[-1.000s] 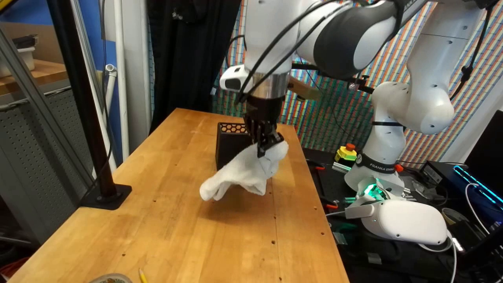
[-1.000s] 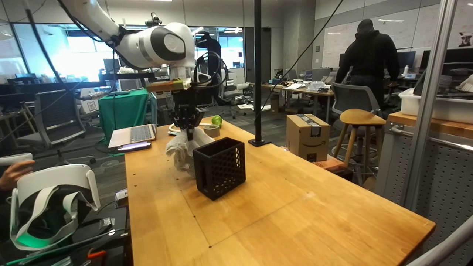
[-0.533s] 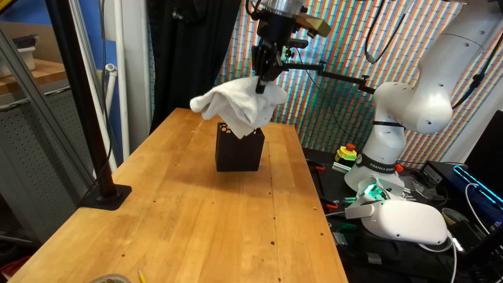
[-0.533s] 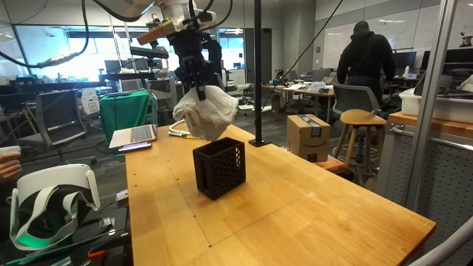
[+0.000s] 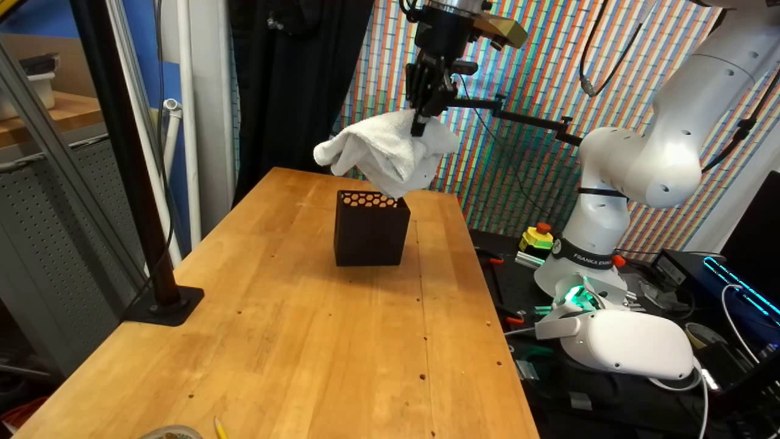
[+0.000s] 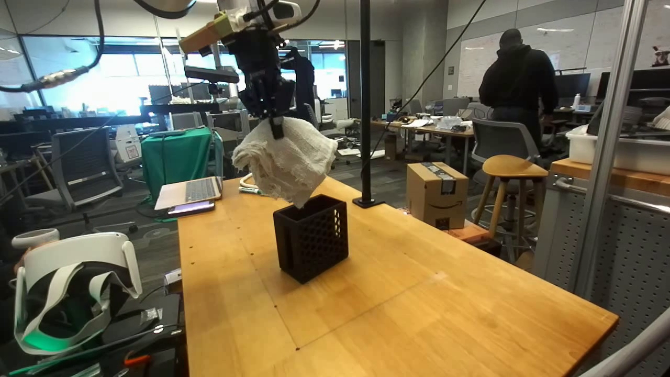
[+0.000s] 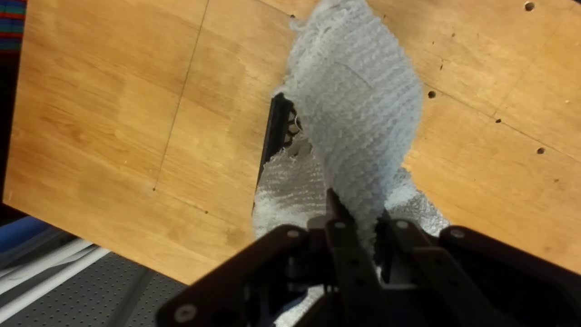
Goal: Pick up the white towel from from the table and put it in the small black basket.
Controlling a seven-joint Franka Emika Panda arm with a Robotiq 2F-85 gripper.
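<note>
Gripping the white towel [image 5: 387,149], the pincer [image 5: 418,127] dangles it over the small black basket [image 5: 370,236].

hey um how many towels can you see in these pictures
1: the white towel, gripped by the gripper and hanging over the small black basket. The basket's inside doesn't fully show, so another could be hidden there.

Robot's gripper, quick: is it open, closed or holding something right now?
Gripper: closed, holding the white towel, which hangs down from it.
</note>
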